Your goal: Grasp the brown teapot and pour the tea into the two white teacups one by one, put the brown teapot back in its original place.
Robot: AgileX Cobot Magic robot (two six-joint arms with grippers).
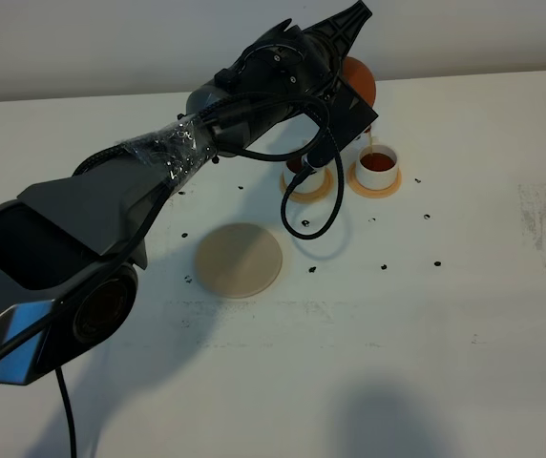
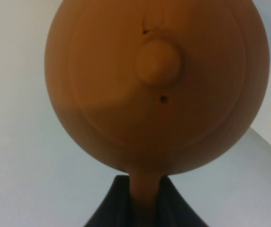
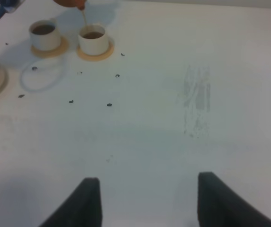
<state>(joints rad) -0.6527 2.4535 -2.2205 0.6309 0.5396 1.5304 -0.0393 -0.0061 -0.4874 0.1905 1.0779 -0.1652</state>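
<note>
Left arm (image 1: pixel 158 172): nearest the high camera, it reaches from the lower left corner of that view up to the far middle of the table (image 1: pixel 397 334). Its wrist is wrapped in clear film, and a black cable (image 1: pixel 302 205) hangs from it in loops.
Left pincer (image 2: pixel 145 208): clamped together on the loop handle (image 2: pixel 145 194) of the teapot (image 2: pixel 126 94), with one dark finger on each side of it.
Teapot place: in the air, above and just behind the two cups, well apart from the disc (image 1: pixel 240 260).
Teapot direction: the handle-to-spout axis runs straight out from the pincer, handle at the fingers and spout at the far end. The pot is tipped spout-down towards the cups.
Teapot looks: squat, round, reddish-brown clay. It has a flat round lid with a knob (image 2: pixel 158 61) in the middle and a small hole beside the knob.
Stream of tea (image 1: pixel 372 141): a thin line falling into the right-side cup (image 1: pixel 378 164).
Right-side cup: small, white, upright on its coaster, with brown tea inside.
Second cup (image 3: pixel 44 34): just beside the first, upright, also holding brown tea. The cable partly hides it in the high view.
Coasters (image 3: pixel 96 56): orange-tan, one under each cup.
Disc: pale beige, flat, bare, nearer the high camera than the cups.
Right pincer (image 3: pixel 147 203): fingers (image 3: pixel 85 203) apart, holding nothing, high over bare table well away from the cups.
Specks (image 1: pixel 437 260): small and dark, scattered around the cups and disc.
</note>
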